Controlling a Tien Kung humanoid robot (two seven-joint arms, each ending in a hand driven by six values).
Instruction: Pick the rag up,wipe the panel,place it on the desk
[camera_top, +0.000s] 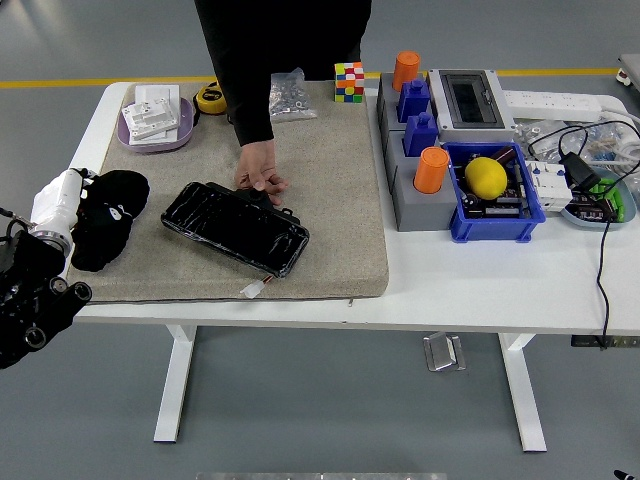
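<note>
The black rag (112, 218) lies bunched on the left end of the grey mat (330, 190). My left hand (72, 205), white at the wrist, comes in from the left edge and its dark fingers are closed on the rag's left side. The glossy black panel (235, 228) lies at an angle on the mat, just right of the rag and apart from it. A person at the far side presses one hand (260, 180) on the panel's far edge. My right arm is out of the picture.
A purple tray (183, 137) with white parts and a yellow tape measure (209, 97) sit at the back left. A Rubik's cube (349, 82), grey and blue blocks with orange cylinders (432, 170), a blue bin (493, 230) with a yellow ball, and cables crowd the right.
</note>
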